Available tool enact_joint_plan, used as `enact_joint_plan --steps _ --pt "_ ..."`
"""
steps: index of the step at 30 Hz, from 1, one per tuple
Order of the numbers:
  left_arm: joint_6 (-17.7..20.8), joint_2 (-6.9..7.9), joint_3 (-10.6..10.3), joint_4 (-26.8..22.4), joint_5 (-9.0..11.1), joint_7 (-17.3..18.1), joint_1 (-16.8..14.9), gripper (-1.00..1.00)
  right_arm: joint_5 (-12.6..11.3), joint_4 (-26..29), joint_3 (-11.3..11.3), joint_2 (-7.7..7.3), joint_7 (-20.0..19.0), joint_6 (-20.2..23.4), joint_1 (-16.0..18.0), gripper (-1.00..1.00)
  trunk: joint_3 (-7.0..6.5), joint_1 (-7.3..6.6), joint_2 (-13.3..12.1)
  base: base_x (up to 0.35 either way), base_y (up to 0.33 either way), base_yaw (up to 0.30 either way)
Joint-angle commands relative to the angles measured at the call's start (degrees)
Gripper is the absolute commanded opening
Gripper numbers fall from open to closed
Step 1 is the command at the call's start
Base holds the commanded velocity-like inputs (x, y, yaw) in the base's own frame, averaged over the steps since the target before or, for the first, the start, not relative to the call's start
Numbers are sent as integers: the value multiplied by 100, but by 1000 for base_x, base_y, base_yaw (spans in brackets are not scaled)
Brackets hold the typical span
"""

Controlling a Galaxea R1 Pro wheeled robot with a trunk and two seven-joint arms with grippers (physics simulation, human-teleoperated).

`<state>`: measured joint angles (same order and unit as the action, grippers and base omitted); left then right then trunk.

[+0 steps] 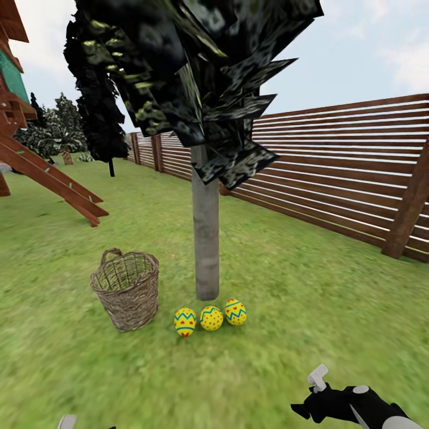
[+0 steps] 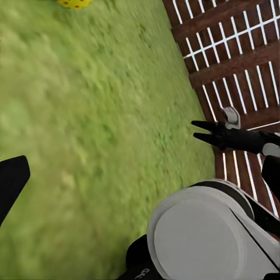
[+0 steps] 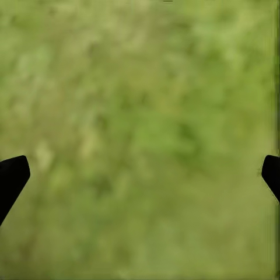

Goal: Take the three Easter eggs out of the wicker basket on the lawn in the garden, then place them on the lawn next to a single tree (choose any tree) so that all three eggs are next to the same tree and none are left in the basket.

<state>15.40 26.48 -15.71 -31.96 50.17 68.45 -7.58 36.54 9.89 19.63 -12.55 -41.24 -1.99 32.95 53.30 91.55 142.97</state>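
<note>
Three yellow Easter eggs with blue zigzag bands lie in a row on the lawn point(image 1: 280, 280) at the foot of the tree point(image 1: 206, 238): the left egg point(image 1: 185, 322), the middle egg point(image 1: 211, 318) and the right egg point(image 1: 236, 311). The wicker basket point(image 1: 126, 289) stands upright just left of them, and I see no egg in it. My right gripper point(image 1: 302, 411) hovers open over bare grass, low and to the right of the eggs, holding nothing; its fingertips point(image 3: 11, 178) frame only lawn. My left gripper point(image 2: 140, 175) is open and empty, with one egg point(image 2: 73, 3) far ahead.
A brown slat fence point(image 1: 345, 167) runs behind and to the right of the tree. A wooden play structure point(image 1: 42, 167) stands at the far left, with a thin-stemmed dark tree point(image 1: 101, 119) beyond. Open grass surrounds the eggs and basket.
</note>
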Motion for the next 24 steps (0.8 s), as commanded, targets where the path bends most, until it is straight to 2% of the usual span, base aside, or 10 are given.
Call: enact_joint_plan --steps 1,11,18,21,24 --pt "60 3 -36 -2 58 2 -5 100 59 2 46 -2 -24 -21 2 100 -13 -23 -39 0 0 0" --pt "52 -4 -45 -4 54 -34 -6 100 46 -17 49 -23 -7 -4 -30 100 -190 -243 -440 0 0 0" --pt "51 3 -40 -4 54 -34 -1 100 44 -22 49 -34 36 -8 -51 100 -261 -397 -720 0 0 0" --pt "51 -1 -38 1 54 -34 -3 100 39 -25 49 -31 246 -8 -52 100 -288 -463 -841 0 0 0" --pt "51 2 -41 5 54 -34 -1 100 36 -105 49 -29 623 -10 -52 100 -315 -529 -961 0 0 0"
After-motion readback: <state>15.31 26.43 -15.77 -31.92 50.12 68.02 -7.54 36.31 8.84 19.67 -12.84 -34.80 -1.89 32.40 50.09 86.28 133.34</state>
